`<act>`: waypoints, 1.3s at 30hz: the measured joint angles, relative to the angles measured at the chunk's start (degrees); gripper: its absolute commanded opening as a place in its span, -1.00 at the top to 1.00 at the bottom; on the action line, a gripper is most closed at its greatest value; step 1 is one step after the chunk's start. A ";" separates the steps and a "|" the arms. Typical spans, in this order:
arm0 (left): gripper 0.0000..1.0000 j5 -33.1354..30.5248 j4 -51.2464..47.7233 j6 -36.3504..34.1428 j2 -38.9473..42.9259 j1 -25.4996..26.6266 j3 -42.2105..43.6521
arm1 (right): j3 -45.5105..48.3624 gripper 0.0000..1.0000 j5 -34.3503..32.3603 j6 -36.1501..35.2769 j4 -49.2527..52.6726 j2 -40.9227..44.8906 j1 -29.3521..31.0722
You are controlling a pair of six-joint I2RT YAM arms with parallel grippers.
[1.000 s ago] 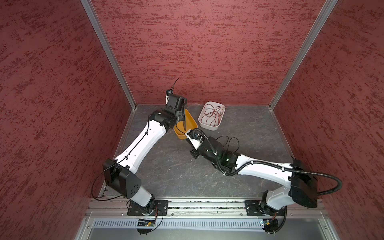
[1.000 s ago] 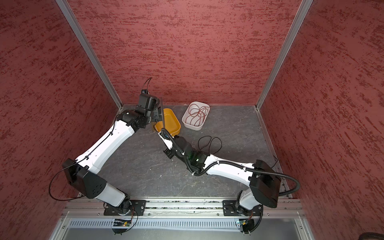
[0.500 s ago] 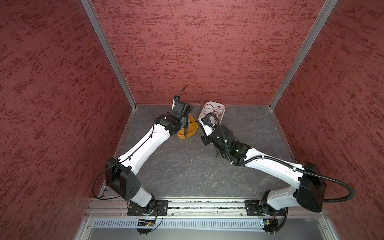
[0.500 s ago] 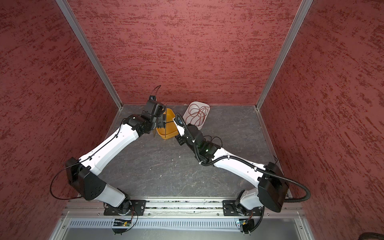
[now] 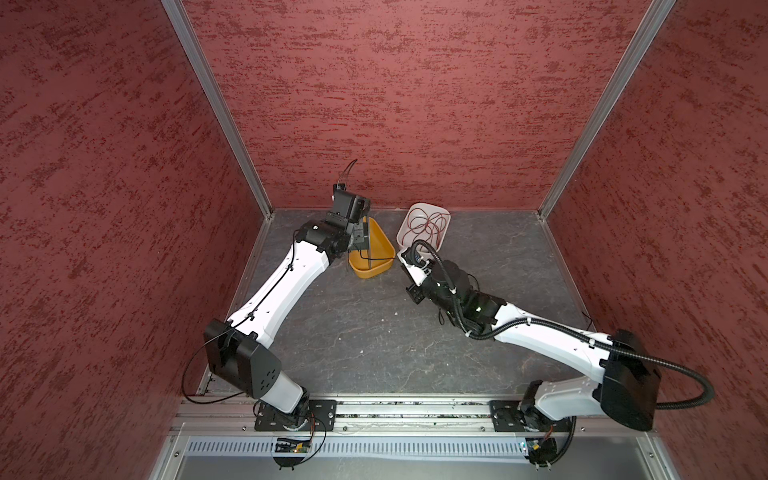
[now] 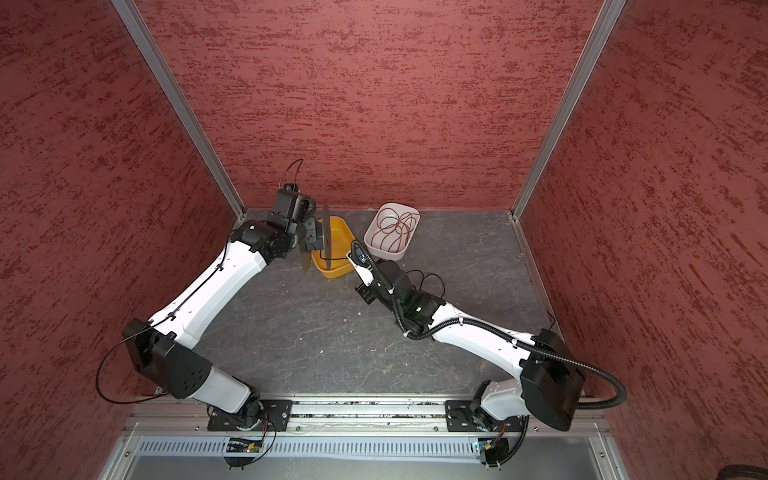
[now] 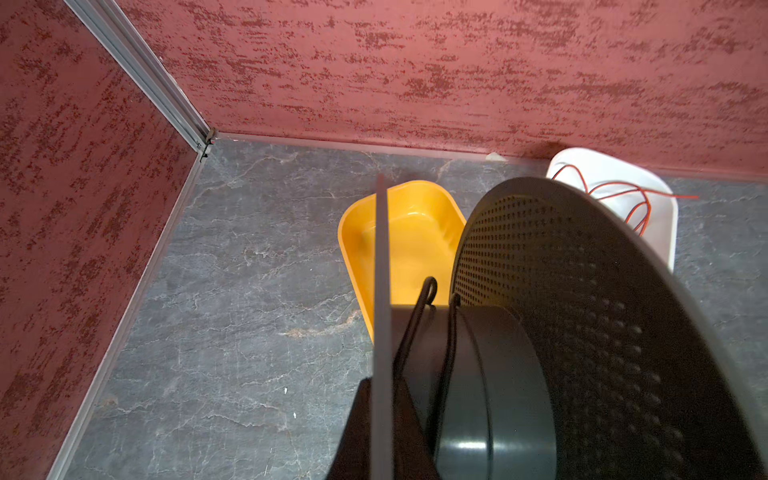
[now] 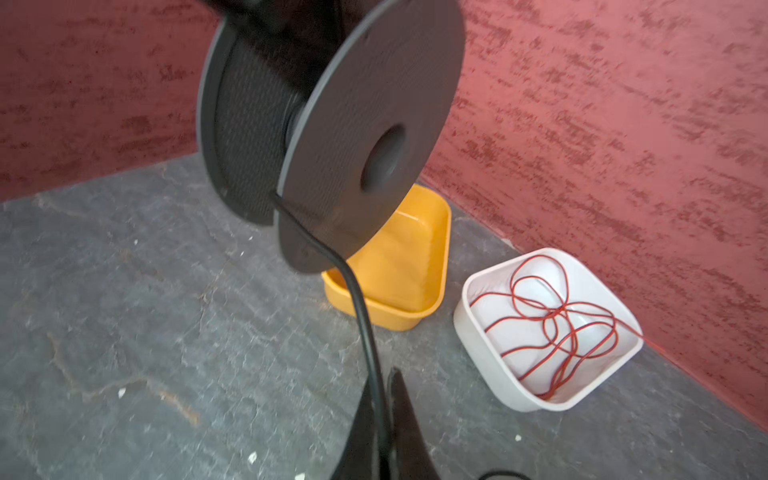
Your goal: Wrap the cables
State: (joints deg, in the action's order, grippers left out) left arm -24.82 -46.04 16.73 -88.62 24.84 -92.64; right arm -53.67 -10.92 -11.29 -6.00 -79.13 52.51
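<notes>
At 11 o'clock on the table, the left gripper (image 7: 383, 399) pinches one disc of the spool (image 8: 374, 137), held upright over the yellow tray (image 8: 415, 257). The black wire (image 8: 357, 299) runs from the hub toward 3 o'clock into the right gripper (image 8: 384, 419), whose jaws are pressed together on it. Its slack lies under that arm. For a clean turn, hold the line taut and guide it between the discs, clear of the white tray (image 8: 498, 382) at 12.

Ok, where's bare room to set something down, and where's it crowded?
Free: the wide table patch between left arm and right arm, nearer their bases than the yellow tray; also right of the white tray. Crowded: the back middle, where spool, trays, black wire and right gripper bunch.
</notes>
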 measured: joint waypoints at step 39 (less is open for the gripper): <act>1.00 0.11 5.55 2.80 2.10 7.54 6.88 | -14.12 1.00 1.20 7.50 -0.92 -10.12 -0.35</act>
State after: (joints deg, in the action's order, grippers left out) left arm -24.71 -40.49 19.53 -86.52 32.38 -85.76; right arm -67.79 -9.72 -3.79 -6.92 -89.25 52.16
